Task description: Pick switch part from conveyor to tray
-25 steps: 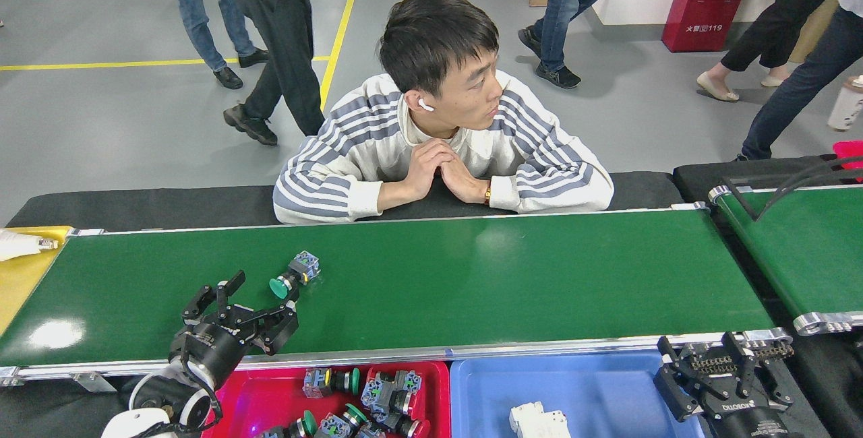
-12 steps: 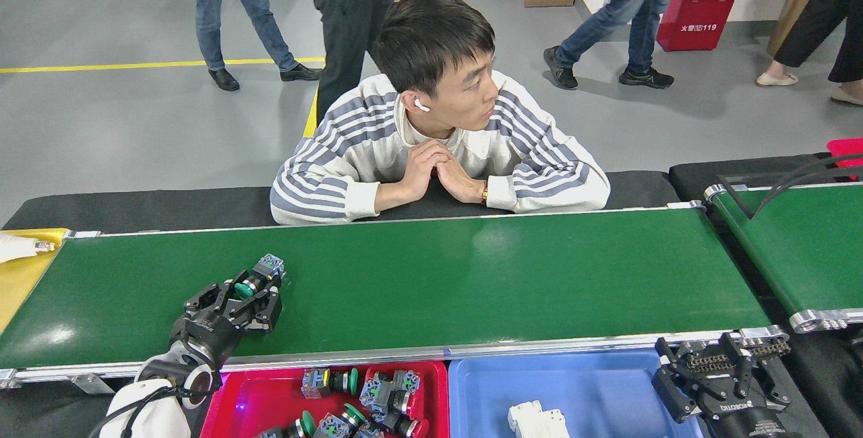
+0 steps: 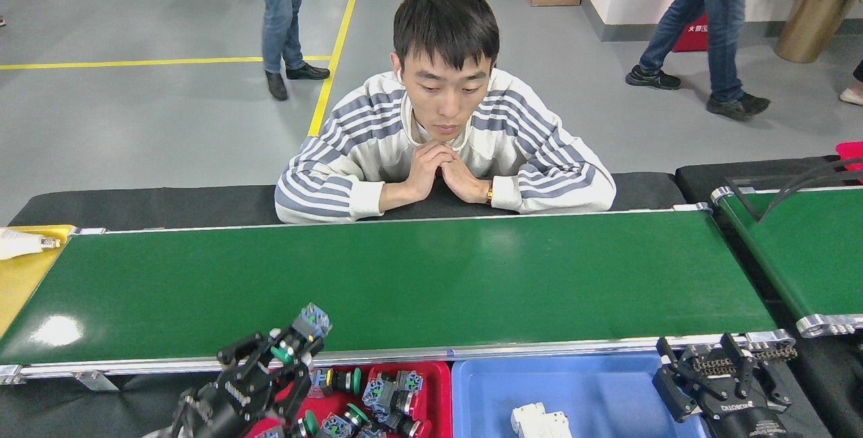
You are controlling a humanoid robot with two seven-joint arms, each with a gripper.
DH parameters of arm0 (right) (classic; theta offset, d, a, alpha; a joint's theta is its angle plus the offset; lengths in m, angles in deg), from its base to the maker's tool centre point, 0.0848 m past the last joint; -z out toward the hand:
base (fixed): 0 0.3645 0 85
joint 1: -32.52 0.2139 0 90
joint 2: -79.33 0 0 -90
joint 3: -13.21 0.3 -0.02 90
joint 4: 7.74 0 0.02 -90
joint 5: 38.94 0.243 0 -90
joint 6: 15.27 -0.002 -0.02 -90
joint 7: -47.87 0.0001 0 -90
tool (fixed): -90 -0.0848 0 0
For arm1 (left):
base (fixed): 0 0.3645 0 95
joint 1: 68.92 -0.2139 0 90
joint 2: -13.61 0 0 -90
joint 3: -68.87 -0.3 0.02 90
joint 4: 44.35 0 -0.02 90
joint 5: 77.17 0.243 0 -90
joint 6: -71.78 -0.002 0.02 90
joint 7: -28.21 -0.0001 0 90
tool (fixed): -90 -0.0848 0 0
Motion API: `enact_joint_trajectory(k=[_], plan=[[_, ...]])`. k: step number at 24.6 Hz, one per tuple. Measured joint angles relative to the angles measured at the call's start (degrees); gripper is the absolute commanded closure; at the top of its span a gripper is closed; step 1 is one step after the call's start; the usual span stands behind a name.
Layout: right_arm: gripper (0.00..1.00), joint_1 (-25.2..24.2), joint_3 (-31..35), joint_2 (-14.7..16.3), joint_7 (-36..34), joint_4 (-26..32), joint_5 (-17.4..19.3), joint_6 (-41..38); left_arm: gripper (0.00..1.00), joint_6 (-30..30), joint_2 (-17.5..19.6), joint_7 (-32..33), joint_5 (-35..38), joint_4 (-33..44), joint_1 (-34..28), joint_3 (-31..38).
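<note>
The switch part (image 3: 301,334), judged light, rigid and hard-shelled, is held clamped around its narrow middle by the left gripper (image 3: 286,355) above the conveyor's (image 3: 431,283) near rail, at the red tray's (image 3: 438,384) far-left corner, while the right gripper (image 3: 725,370) is kept open and empty.

Bright, even overhead light, indoor. Soft white glare patch on the belt (image 3: 418,283) at its near-left corner; a fainter sheen at belt centre, below the seated person (image 3: 445,148). Shadows short and diffuse under walkers' feet on the floor (image 3: 135,128). Focus sharp except for motion blur on the left gripper and the switch it holds. Wide-angle bend: belt rails bow slightly. Left hand (image 3: 283,357) dark, low in view, detail muddy.
</note>
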Motion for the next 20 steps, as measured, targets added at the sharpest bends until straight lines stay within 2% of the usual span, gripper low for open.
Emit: enact_joint_trajectory(k=[2, 4, 8, 10, 11, 14, 16, 20], plan=[[0.02, 0.00, 0.00, -0.05, 0.00, 0.39, -0.60, 0.14, 0.00, 0.30, -0.07, 0.19, -0.01, 0.46, -0.58, 0.04], [0.02, -0.04, 0.02, -0.48, 0.11, 1.78, -2.68, 1.14, 0.00, 0.34, -0.15, 0.28, -0.03, 0.72, -0.51, 1.09], [0.01, -0.09, 0.01, -2.68, -0.46, 2.41, -5.20, 3.64, 0.00, -0.26, -0.65, 0.36, -0.08, 0.84, -0.52, 6.49], [0.01, -0.12, 0.00, -2.71, -0.70, 2.42, -5.30, 3.88, 0.00, -5.90, -1.72, 0.40, -0.09, 0.93, -0.51, 9.53], [0.01, -0.12, 0.00, -2.72, -0.73, 2.42, -5.29, 3.90, 0.00, -10.61, -2.52, 0.40, -0.09, 0.92, -0.51, 11.55], [0.01, -0.12, 0.01, -2.71, -0.77, 2.43, -4.41, 3.92, 0.00, -20.47, -2.89, 0.42, -0.10, 0.38, -0.64, 15.39], [0.01, -0.12, 0.14, -2.49, -0.77, 2.43, -3.65, 3.93, 0.00, -23.69, -2.89, 0.44, -0.10, 0.23, -0.98, 17.74], [0.01, -0.11, 1.15, -1.64, -0.78, 2.43, -2.64, 3.99, 0.00, -25.56, -2.89, 0.64, -0.10, 0.40, -1.41, 20.35]])
